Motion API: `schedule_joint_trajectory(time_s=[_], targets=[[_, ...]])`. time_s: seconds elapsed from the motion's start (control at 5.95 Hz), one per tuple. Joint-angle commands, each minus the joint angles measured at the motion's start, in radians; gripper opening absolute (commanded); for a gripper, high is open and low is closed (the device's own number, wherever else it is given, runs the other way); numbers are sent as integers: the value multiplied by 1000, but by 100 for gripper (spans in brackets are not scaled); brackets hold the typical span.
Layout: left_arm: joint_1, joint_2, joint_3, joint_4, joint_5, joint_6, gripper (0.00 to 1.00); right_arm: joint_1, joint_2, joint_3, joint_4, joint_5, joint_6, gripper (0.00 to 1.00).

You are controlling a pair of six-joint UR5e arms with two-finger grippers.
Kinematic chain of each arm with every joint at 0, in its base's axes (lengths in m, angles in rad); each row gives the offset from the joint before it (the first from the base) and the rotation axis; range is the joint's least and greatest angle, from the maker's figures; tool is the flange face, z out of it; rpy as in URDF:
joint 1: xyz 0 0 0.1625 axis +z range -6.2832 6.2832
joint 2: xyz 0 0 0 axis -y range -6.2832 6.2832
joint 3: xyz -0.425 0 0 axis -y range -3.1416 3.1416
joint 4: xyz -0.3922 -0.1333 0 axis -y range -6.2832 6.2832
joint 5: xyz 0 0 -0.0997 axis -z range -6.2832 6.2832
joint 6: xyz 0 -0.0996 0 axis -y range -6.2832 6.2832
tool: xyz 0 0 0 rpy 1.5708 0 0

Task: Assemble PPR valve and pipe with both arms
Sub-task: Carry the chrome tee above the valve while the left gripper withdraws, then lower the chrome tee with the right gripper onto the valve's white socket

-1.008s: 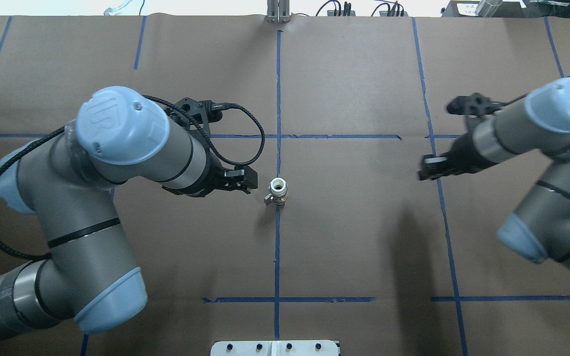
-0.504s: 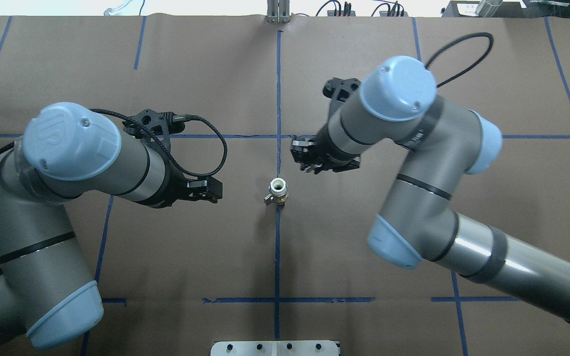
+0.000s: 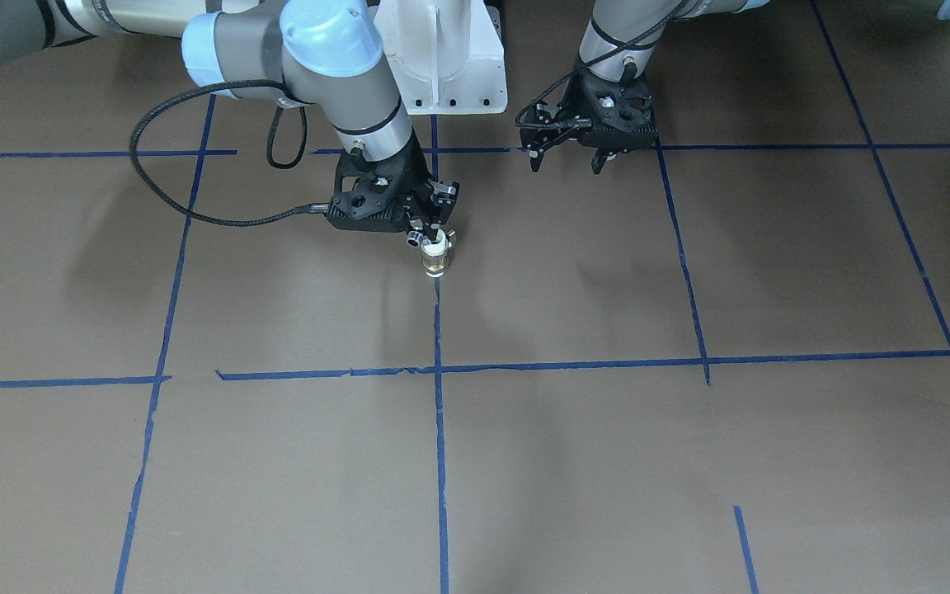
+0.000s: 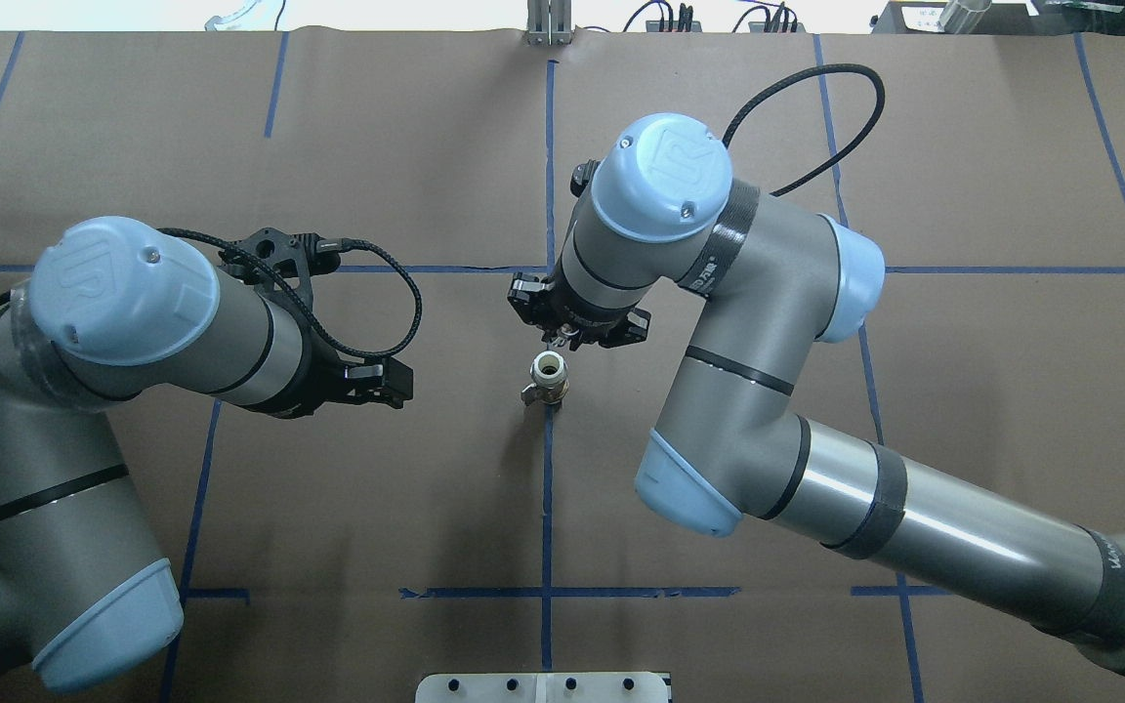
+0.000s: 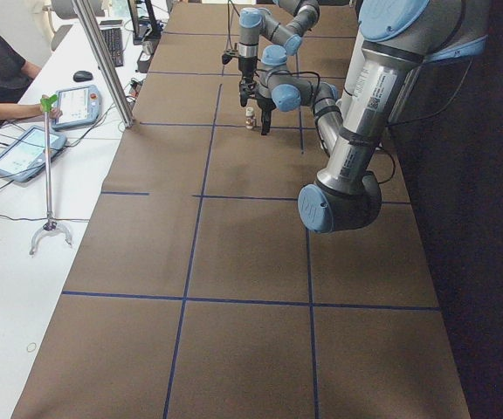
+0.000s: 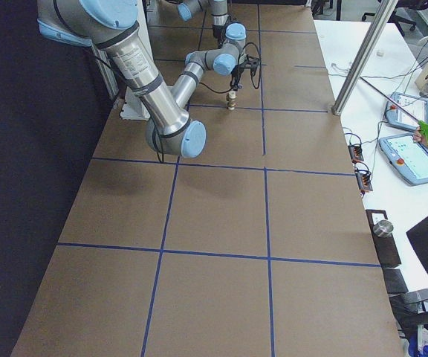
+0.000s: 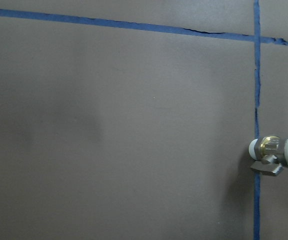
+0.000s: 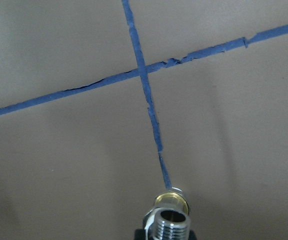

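Left claw: the left gripper (image 3: 566, 163) hangs low over the brown paper table (image 4: 719, 176) with its fingers spread and nothing between them. It is well apart from the parts, on the left of the scene.

Valve: the PPR valve stands upright in the middle of the table, on the blue tape line (image 4: 547, 488), white end up and brass band below. A small grey lever (image 7: 268, 168) sticks out of its side. Nothing holds it.

Pipe: the pipe, a chrome fitting with a threaded open end, sits at the right claw's tip, just beside the valve's top. I cannot tell whether the two touch.

Right claw: the right gripper (image 3: 427, 231) is clenched on the pipe and points down at the far side of the valve.

Step, as I read it: bringing the pipe to the valve's open end, with the joint not made.

Risk, tipping: the valve is free-standing, so a sideways nudge or an off-centre push from the pipe would likely knock it over or skid it along the paper, since the left claw is not steadying it.

Risk, misalignment: if the ends meet at an angle they may jam or glance off.

Risk, slip: the smooth chrome fitting could twist in the grip under pressure.
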Motion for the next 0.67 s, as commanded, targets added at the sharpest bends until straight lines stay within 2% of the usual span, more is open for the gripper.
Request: schedule_joint_trajectory(time_s=[0.0, 0.5], targets=[[2, 5, 0, 0, 0, -1, 95, -28, 16, -12, -28, -10, 11, 1], [4, 3, 0, 0, 0, -2, 95, -32, 42, -47, -31, -13, 22, 1]])
